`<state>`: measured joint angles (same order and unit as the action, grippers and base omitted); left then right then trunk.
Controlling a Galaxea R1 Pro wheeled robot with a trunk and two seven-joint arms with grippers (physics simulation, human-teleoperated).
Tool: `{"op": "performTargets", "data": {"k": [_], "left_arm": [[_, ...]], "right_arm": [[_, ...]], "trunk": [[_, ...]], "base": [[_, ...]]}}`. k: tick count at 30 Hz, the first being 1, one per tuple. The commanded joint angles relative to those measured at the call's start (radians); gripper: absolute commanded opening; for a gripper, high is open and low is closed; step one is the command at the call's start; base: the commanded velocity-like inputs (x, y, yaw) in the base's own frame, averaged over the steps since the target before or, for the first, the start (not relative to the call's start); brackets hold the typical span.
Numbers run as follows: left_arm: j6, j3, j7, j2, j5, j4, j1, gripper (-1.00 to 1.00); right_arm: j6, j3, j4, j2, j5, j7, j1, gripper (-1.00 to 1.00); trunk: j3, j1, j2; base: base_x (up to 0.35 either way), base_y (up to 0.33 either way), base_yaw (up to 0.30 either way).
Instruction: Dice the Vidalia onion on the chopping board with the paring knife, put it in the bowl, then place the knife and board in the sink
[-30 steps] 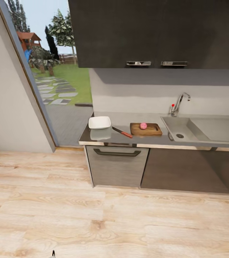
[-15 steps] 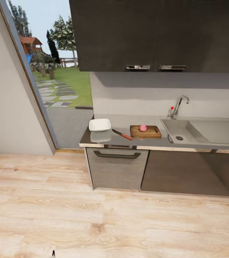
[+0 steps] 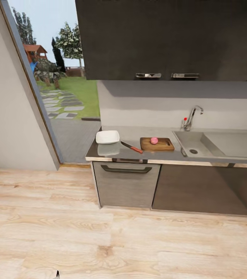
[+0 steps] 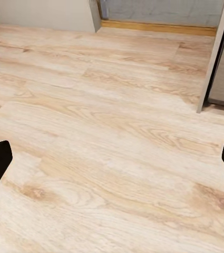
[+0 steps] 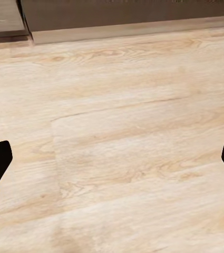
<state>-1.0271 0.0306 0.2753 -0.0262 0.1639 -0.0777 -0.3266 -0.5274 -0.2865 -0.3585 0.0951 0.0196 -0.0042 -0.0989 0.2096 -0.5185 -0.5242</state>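
- no text, label, brand, number or sign is showing legibly anywhere.
- the tap (image 3: pixel 191 117) is carrying only a plain red dot, which is bearing no lettering.

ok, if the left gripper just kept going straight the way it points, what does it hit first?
Most likely the wooden floor: the left gripper is open, fingers wide apart, aimed down at bare planks with nothing between. Depth to the floor is unclear.

countertop (image 3: pixel 131 133) | on it: bowl (image 3: pixel 107 136), paring knife (image 3: pixel 131 147), chopping board (image 3: pixel 157 144) | sink (image 3: pixel 195 142) inset beside board
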Motion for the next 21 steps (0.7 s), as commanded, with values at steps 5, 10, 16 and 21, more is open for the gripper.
{"op": "performTargets", "data": {"k": [5,10,16,21], "left_arm": [[-0.005,0.003,-0.004,0.0,0.008,-0.004,-0.002,1.0],[-0.005,0.004,-0.004,0.0,0.008,-0.004,-0.002,1.0],[-0.005,0.004,-0.004,0.0,0.008,-0.004,-0.002,1.0],[-0.005,0.005,-0.004,0.0,0.008,-0.004,-0.002,1.0]], "right_arm": [[-0.003,0.0,0.0,0.0,0.002,0.0,-0.001,1.0],[-0.003,0.0,0.0,0.0,0.002,0.0,-0.001,1.0],[-0.003,0.0,0.0,0.0,0.002,0.0,-0.001,1.0],[-0.003,0.0,0.001,0.0,0.002,0.0,-0.001,1.0]], "trunk": [[0.009,-0.02,-0.037],[0.017,-0.039,-0.072],[0.026,-0.062,-0.114],[0.034,-0.081,-0.149]], "base": [[0.0,0.0,0.0],[0.0,0.0,0.0],[0.0,0.0,0.0],[0.0,0.0,0.0]]}}
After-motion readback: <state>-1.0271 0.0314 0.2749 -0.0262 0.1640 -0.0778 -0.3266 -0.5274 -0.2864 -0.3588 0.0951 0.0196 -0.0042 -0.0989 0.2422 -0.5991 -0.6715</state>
